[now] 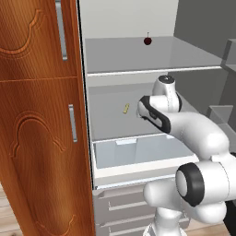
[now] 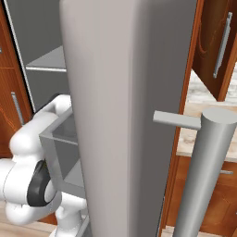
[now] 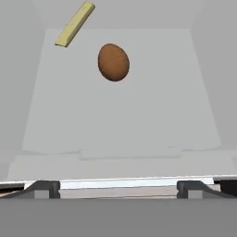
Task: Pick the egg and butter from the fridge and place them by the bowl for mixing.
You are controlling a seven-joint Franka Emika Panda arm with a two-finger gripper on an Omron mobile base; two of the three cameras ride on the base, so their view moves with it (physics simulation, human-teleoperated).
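Egg (image 3: 113, 62) ahead, beyond open jaws

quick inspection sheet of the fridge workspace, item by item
surface: pale grey middle shelf of the open fridge, bare apart from the two task items
job's things: brown egg lying on that shelf; butter beside it, farther back, apart from the egg; bowl nothing seen
clutter: dark red stemmed fruit on the upper shelf; translucent drawer below the middle shelf
grippers: gripper open, holding nothing, short of the egg
cables: nothing seen
surroundings: carved brown wooden cabinets left of the fridge; grey fridge door swung open
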